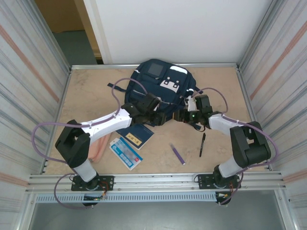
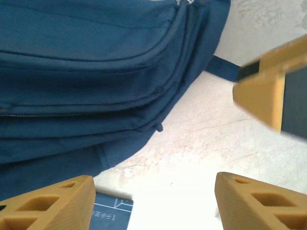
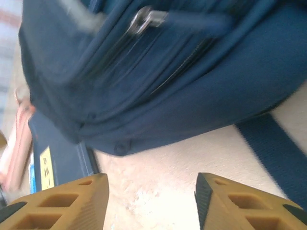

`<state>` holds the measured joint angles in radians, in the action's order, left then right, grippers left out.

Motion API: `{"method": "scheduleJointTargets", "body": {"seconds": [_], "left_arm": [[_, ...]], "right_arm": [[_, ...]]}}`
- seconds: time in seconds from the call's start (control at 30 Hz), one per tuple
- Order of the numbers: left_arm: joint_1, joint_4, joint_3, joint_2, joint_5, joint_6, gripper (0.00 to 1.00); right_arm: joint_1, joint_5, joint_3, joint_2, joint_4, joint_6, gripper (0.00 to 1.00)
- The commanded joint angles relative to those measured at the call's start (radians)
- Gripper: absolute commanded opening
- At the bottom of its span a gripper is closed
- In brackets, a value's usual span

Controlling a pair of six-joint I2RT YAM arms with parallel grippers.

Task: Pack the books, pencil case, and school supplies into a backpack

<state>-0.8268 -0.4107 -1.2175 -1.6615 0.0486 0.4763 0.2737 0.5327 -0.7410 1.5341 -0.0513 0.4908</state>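
**Opening stage.** The backpack [image 1: 158,82] lies at 12 o'clock on the table [image 1: 225,96]. It looks zipped shut, and nothing is judged packed yet. Both arms reach to its 6 o'clock edge.

- **Grippers:** The left gripper [image 2: 154,178] has its jaws apart over bare tabletop and grips nothing. The right gripper [image 3: 151,176] is likewise spread and empty, just short of the fabric.
- **Step in hand:** This is probably opening the bag. The next move calls for one gripper to pinch the zipper pull [image 3: 144,19] while the other steadies the cloth.
- **Items waiting:** The navy book [image 1: 137,135] sits at 7 o'clock of the bag, partly under the left arm. The pink pencil case [image 1: 99,148] lies farther out toward 8 o'clock. The blue-and-white booklet [image 1: 125,153] rests just nearer the arms than the book. At 5 o'clock the black pen [image 1: 202,144] and the purple pen [image 1: 178,154] lie apart.
- **Room and surface:** Ribbed metal walls [image 1: 29,72] stand at 9 and 3 o'clock, and a white wall [image 1: 182,28] closes 12 o'clock. The tabletop is pale and mottled.
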Motion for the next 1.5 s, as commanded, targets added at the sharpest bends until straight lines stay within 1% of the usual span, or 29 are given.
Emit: {"method": "scheduleJointTargets", "body": {"seconds": [0.0,0.1,0.27,0.3,0.33,0.4,0.5,0.53,0.57,0.7,0.83,0.93,1.13,1.37,1.47], "left_arm": [[0.002,0.047,0.033,0.020,0.022,0.065,0.65],[0.002,0.052,0.032,0.011,0.016,0.061,0.64],[0.002,0.062,0.062,0.045,0.022,0.069,0.62],[0.004,0.062,0.071,0.062,0.028,0.061,0.62],[0.008,0.058,0.075,0.074,0.030,0.053,0.61],[0.024,0.049,0.089,0.101,0.011,0.037,0.61],[0.040,0.049,0.111,0.132,-0.021,0.015,0.60],[0.039,0.056,0.122,0.142,-0.025,0.012,0.61],[0.038,0.070,0.138,0.151,-0.034,0.010,0.63],[0.040,0.123,0.191,0.169,-0.067,0.025,0.65],[0.038,0.139,0.208,0.168,-0.098,0.028,0.66],[0.037,0.144,0.213,0.177,-0.103,0.019,0.66],[0.037,0.150,0.213,0.178,-0.082,0.007,0.66],[0.044,0.155,0.163,0.106,-0.065,0.003,0.66],[0.063,0.154,0.136,0.080,-0.074,0.004,0.64]], "right_arm": [[-0.016,-0.099,-0.019,-0.021,0.041,0.393,0.58],[0.041,-0.093,-0.016,-0.005,-0.029,0.542,0.60],[0.153,-0.213,-0.052,-0.009,-0.016,0.669,0.62],[0.179,-0.244,-0.056,-0.007,-0.016,0.670,0.62],[0.192,-0.274,-0.061,-0.003,-0.006,0.712,0.62],[0.213,-0.331,-0.066,0.012,-0.005,0.743,0.62],[0.220,-0.350,-0.079,0.045,-0.038,0.769,0.62],[0.220,-0.343,-0.088,0.062,-0.053,0.775,0.61],[0.221,-0.333,-0.100,0.084,-0.064,0.785,0.60],[0.231,-0.285,-0.132,0.168,-0.138,0.835,0.47],[0.239,-0.250,-0.153,0.206,-0.196,0.871,0.24],[0.237,-0.215,-0.171,0.212,-0.206,0.892,0.00],[0.242,-0.152,-0.206,0.185,-0.229,0.946,0.00],[0.243,-0.120,-0.279,0.133,-0.168,0.942,0.00],[0.244,-0.102,-0.298,0.122,-0.163,0.950,0.00]]}}
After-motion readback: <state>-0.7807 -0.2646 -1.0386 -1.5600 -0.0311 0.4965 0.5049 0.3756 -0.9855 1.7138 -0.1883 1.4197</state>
